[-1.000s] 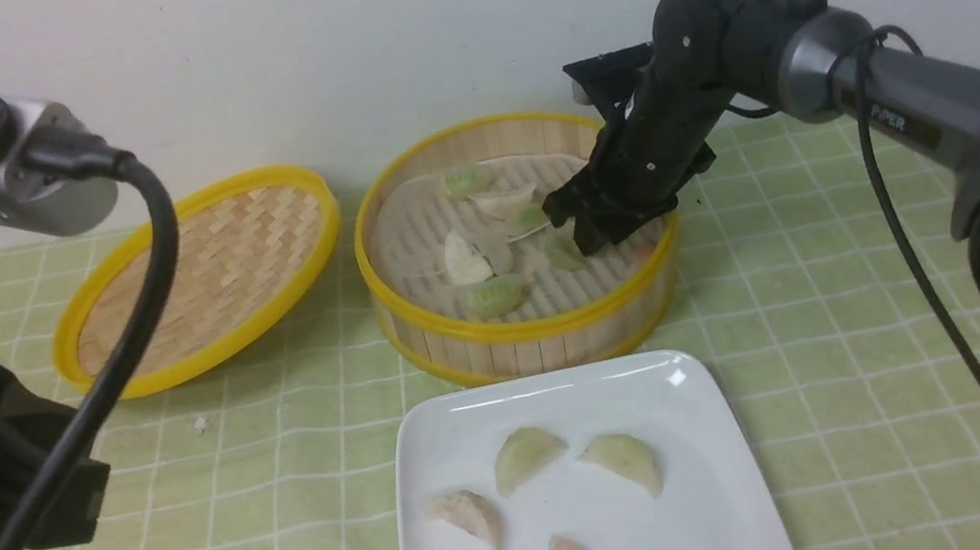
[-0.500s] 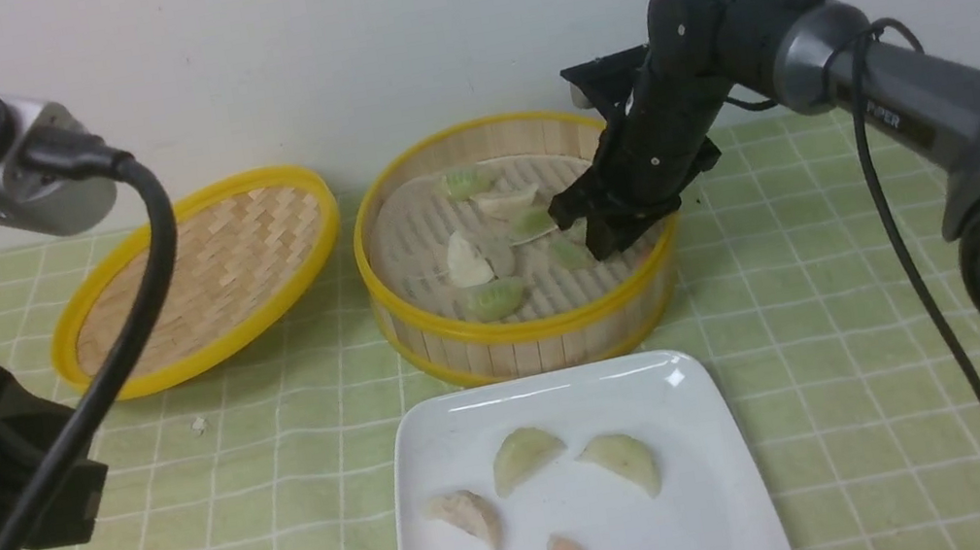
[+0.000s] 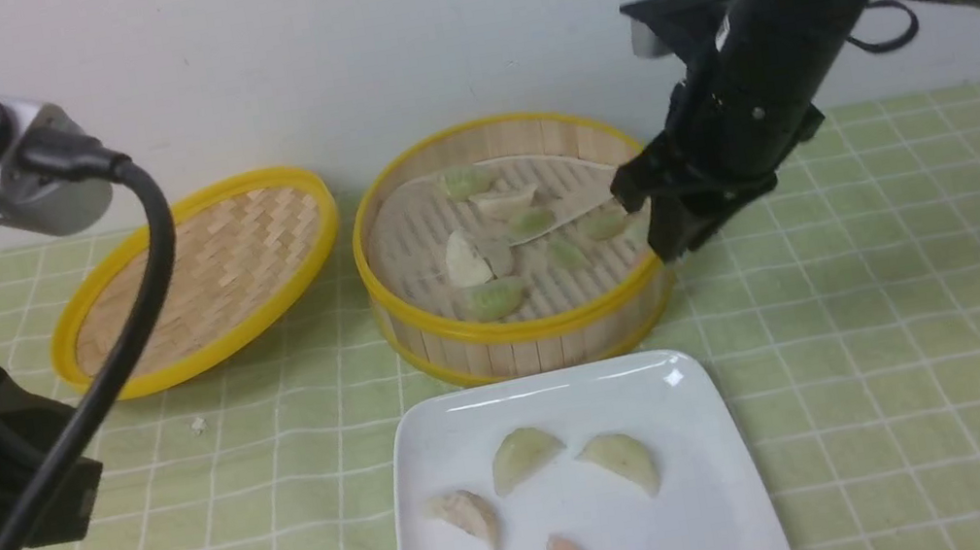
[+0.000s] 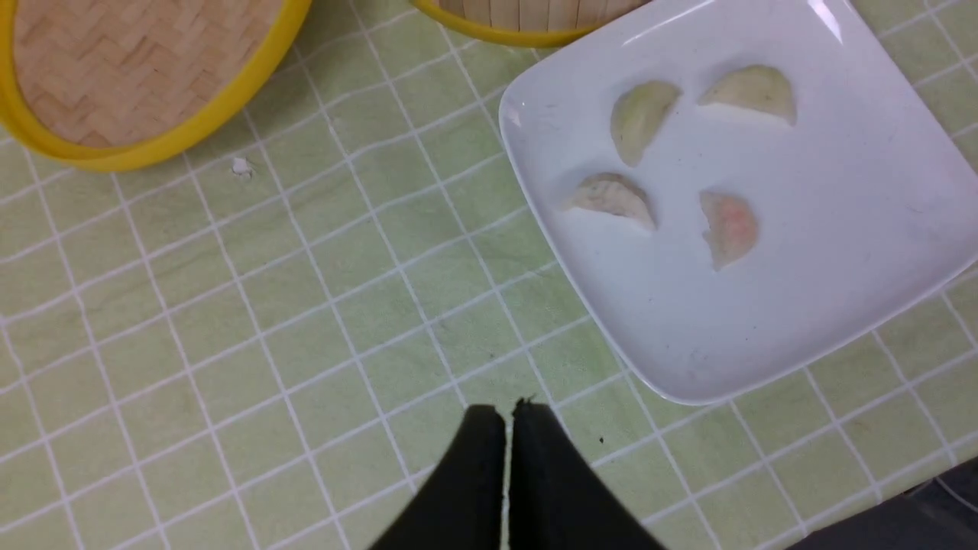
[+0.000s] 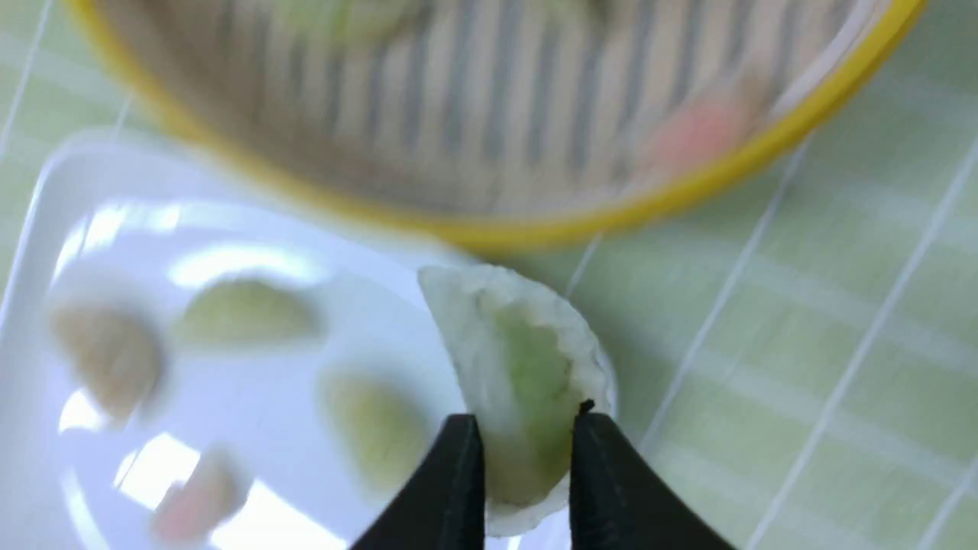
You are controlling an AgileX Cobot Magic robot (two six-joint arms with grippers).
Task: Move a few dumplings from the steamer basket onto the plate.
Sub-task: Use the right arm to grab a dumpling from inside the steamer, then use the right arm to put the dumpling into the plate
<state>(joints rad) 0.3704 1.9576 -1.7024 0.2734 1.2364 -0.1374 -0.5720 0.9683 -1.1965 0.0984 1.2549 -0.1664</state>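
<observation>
The steamer basket (image 3: 519, 334) stands at the middle back with several dumplings (image 3: 493, 296) on its liner. My right gripper (image 3: 650, 220) hangs over the basket's right rim, shut on a pale green dumpling (image 5: 527, 359), which is hidden behind the gripper in the front view (image 3: 608, 223). In the right wrist view the gripper (image 5: 527, 420) holds this dumpling raised between the basket's rim (image 5: 688, 191) and the plate (image 5: 252, 229). The white plate (image 3: 709, 476) lies in front of the basket with several dumplings (image 3: 526, 454) on it. My left gripper (image 4: 508, 409) is shut and empty above the cloth, left of the plate (image 4: 764, 328).
The woven lid with a yellow rim (image 3: 195, 273) leans at the back left. A green checked cloth (image 3: 902, 328) covers the table. A small white crumb (image 3: 199, 423) lies near the lid. A wall runs close behind the basket.
My right gripper has risen and moved right, from the middle of the basket to its right rim, carrying a green dumpling. The left arm has not moved.
</observation>
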